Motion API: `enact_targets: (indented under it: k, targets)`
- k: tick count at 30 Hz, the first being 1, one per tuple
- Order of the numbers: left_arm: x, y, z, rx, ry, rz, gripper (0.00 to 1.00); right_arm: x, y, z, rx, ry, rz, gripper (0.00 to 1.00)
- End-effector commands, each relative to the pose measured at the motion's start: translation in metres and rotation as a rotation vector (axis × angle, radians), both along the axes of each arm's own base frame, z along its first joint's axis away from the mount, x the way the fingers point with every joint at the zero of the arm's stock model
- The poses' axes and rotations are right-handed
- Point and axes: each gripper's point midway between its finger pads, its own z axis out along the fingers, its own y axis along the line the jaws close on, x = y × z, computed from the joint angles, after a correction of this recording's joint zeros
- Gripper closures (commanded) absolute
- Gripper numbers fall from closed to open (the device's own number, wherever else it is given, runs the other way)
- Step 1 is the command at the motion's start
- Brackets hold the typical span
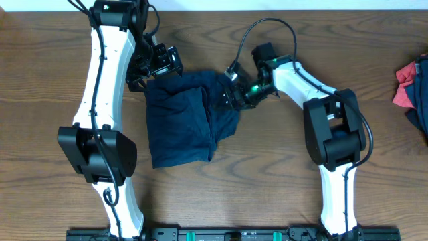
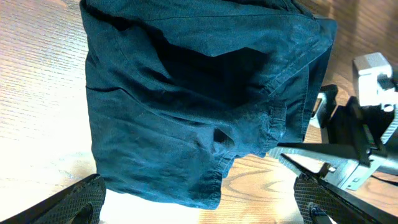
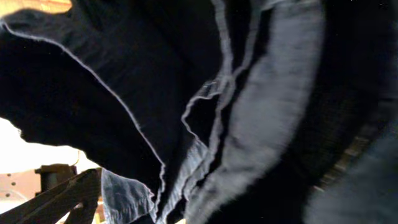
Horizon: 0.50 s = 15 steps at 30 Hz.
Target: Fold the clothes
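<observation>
The clothes [image 1: 184,120] are one dark navy garment, lying partly folded on the wooden table [image 1: 267,181]. My left gripper [image 1: 157,72] hovers at its far left corner. In the left wrist view the clothes [image 2: 186,93] fill the top, and both fingertips [image 2: 74,202] stand wide apart below the hem, so the left gripper [image 2: 199,210] is open and empty. My right gripper [image 1: 234,97] sits at the garment's right edge. In the right wrist view cloth [image 3: 267,93] fills the frame. One finger [image 3: 65,196] shows far left, the other is hidden by fabric, and the jaws look open.
A heap of red and dark clothing [image 1: 414,90] lies at the table's right edge. The right arm's grey and black body [image 2: 364,134] shows close beside the garment in the left wrist view. Bare wood lies in front of the garment.
</observation>
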Motion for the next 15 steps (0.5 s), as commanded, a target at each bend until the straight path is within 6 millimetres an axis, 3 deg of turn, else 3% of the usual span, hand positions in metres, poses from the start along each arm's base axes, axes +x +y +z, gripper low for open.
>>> enact_targets:
  k: [1, 15]
  targets:
    - [0.001, 0.001, 0.003, 0.005, -0.011, -0.007, 0.02, -0.012, 0.011, -0.006, 0.031, 0.012, 0.047, 0.01]
    - [0.001, 0.001, 0.003, 0.005, -0.012, -0.007, 0.02, -0.013, 0.017, -0.022, -0.098, 0.05, -0.003, 0.01]
